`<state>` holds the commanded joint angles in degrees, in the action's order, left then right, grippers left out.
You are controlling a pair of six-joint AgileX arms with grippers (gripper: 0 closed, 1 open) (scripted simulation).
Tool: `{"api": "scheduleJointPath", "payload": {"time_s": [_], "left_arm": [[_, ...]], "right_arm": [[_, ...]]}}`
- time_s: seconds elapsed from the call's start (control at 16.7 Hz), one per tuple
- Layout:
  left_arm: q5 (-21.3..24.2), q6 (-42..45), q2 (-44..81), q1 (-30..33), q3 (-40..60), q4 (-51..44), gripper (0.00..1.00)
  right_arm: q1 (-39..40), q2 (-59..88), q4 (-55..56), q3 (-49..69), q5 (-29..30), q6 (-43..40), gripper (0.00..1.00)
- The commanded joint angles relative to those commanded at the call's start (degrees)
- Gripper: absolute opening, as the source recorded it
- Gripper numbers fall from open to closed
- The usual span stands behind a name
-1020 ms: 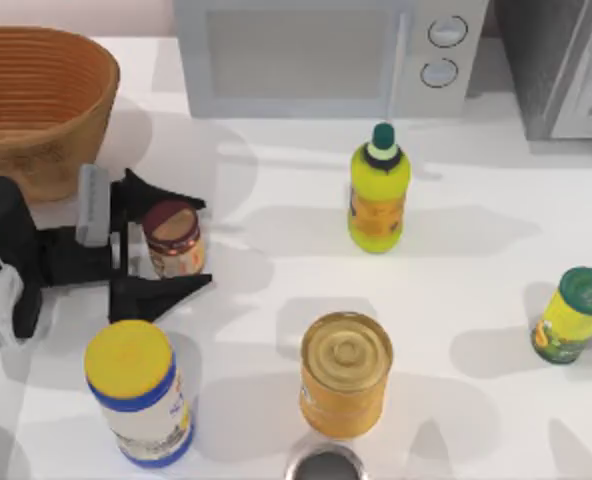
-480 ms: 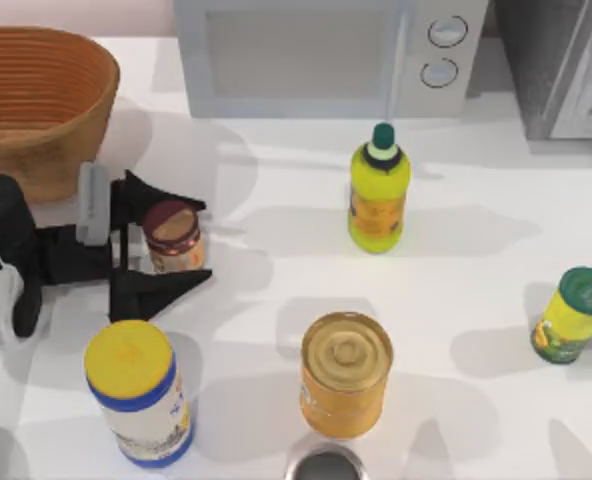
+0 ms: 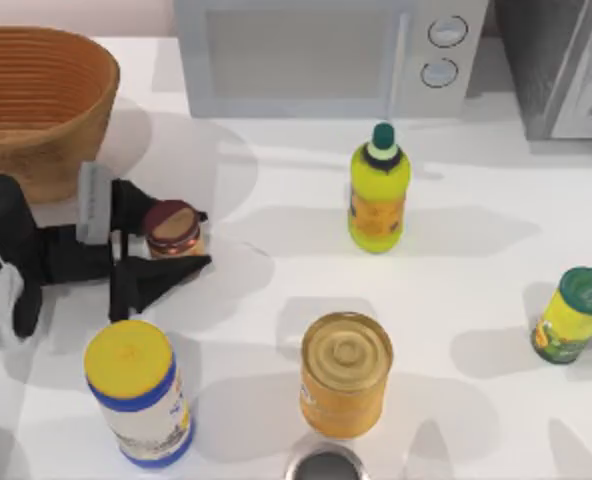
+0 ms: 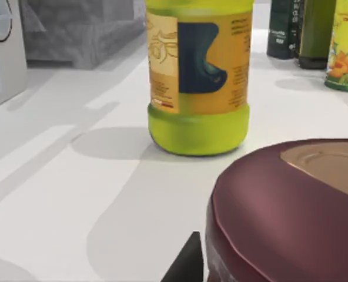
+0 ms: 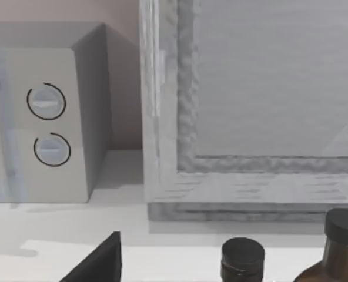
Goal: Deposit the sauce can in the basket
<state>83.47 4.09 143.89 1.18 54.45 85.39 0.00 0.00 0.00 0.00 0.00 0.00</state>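
The sauce can (image 3: 173, 228), a small jar with a dark brown lid and orange-red label, stands on the white table at the left, just in front of the basket (image 3: 71, 120). My left gripper (image 3: 198, 239) is shut on the sauce can, one black finger on each side. In the left wrist view the can's brown lid (image 4: 291, 200) is very close, beside a black fingertip (image 4: 186, 264). The wicker basket sits at the far left corner. My right arm is parked at the front right, out of the top view, and one of its fingertips (image 5: 100, 261) shows dark.
A microwave (image 3: 316, 55) stands at the back. A yellow bottle (image 3: 378, 195) stands mid-table, a gold-topped tin (image 3: 344, 372) and a yellow-lidded canister (image 3: 136, 390) at the front, a green-lidded jar (image 3: 574, 315) at the right. Dark bottles (image 5: 241, 258) stand by the right arm.
The left gripper's fingers have drawn together onto the sauce can. The can has stayed in practically the same place.
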Motion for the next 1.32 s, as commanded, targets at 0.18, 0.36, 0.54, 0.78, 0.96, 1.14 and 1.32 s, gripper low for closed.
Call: {"api": "scheduleJointPath", "payload": {"time_s": [0.18, 0.36, 0.54, 0.78, 0.96, 1.14, 1.32], "left_arm": [[0.0, 0.0, 0.0, 0.0, 0.0, 0.0, 0.0], [0.0, 0.0, 0.0, 0.0, 0.0, 0.0, 0.0], [0.0, 0.0, 0.0, 0.0, 0.0, 0.0, 0.0], [-0.44, 0.04, -0.62, -0.28, -0.49, -0.51, 0.0], [-1.43, -0.12, -5.53, 0.25, -2.94, -4.06, 0.0], [-0.96, -0.1, -13.36, 1.63, -4.63, -9.71, 0.0], [-0.01, 0.07, -21.4, 1.74, -4.17, -16.48, 0.0]], "right_arm": [[0.0, 0.0, 0.0, 0.0, 0.0, 0.0, 1.0], [0.0, 0.0, 0.0, 0.0, 0.0, 0.0, 1.0], [0.0, 0.0, 0.0, 0.0, 0.0, 0.0, 1.0], [0.0, 0.0, 0.0, 0.0, 0.0, 0.0, 1.0], [0.0, 0.0, 0.0, 0.0, 0.0, 0.0, 1.0], [0.0, 0.0, 0.0, 0.0, 0.0, 0.0, 1.0], [0.0, 0.0, 0.0, 0.0, 0.0, 0.0, 1.0]]}}
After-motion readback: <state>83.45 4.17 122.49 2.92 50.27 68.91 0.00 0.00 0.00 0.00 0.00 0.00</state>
